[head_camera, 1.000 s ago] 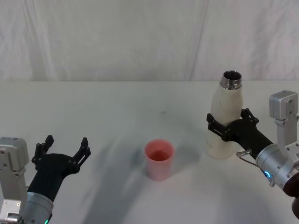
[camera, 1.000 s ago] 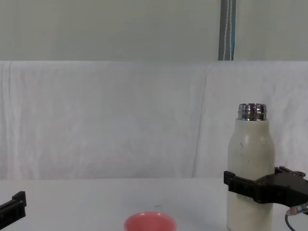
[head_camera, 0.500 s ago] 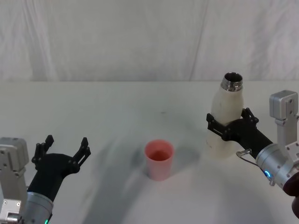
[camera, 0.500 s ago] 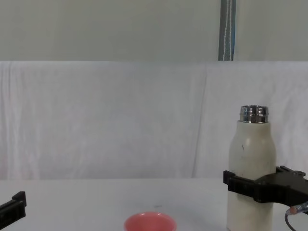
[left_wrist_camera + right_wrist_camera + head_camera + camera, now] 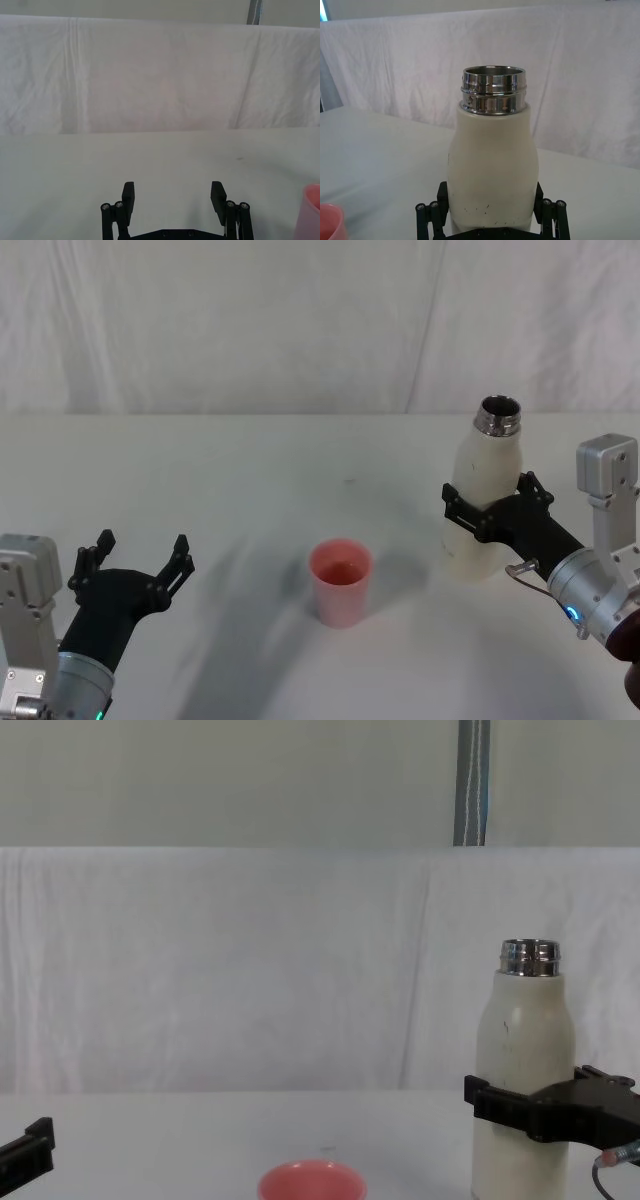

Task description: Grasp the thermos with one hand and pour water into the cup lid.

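The cream-white thermos [image 5: 478,465] stands upright at the table's right, its steel neck [image 5: 493,90] open with no cap on. My right gripper [image 5: 488,494] is open around the thermos at its middle, one black finger on each side [image 5: 490,189] [image 5: 530,1098]. The salmon-pink cup lid [image 5: 340,581] sits on the table centre, left of the thermos and apart from it; its rim also shows at the chest view's bottom [image 5: 312,1183]. My left gripper [image 5: 135,558] hovers open and holding nothing at the near left [image 5: 172,192].
A white cloth covers the table [image 5: 250,480] and hangs as a backdrop behind it. A grey pole [image 5: 472,782] stands behind the backdrop. Bare cloth lies between the cup lid and both grippers.
The thermos and its neck have shifted slightly down and to the right in the right gripper. The left arm and the cup lid have not moved.
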Controlling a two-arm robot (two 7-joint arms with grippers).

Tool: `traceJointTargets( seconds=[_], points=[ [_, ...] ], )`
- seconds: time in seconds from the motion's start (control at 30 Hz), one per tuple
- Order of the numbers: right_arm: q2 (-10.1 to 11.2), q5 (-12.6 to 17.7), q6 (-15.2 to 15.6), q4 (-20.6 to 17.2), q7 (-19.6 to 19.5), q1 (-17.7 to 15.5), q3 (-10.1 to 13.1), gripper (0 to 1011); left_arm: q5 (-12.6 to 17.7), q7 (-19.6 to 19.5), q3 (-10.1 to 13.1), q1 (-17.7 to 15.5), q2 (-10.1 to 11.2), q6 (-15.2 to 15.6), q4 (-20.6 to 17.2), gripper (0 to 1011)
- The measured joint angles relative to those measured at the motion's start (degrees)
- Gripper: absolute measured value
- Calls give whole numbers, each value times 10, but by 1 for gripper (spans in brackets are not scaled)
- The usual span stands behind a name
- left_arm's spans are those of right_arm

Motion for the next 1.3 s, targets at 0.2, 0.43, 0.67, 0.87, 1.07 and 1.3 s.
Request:
traceJointTargets(
  seconds=[0.2,0.43,0.67,0.87,1.07,1.3],
  points=[
    [0,0,0,0,0,0,0,1001,0,0,0,0,0,0,0,1001],
    [0,0,0,0,0,0,0,1001,0,0,0,0,0,0,0,1001],
    [0,0,0,0,0,0,0,1001,0,0,0,0,0,0,0,1001],
    [0,0,0,0,0,0,0,1001,0,0,0,0,0,0,0,1001],
    [1,1,0,-2,0,-3,1,1001,0,0,0,0,0,0,0,1001],
    [3,3,1,-6,0,-7,3,1001,0,0,0,0,0,0,0,1001]
  ],
)
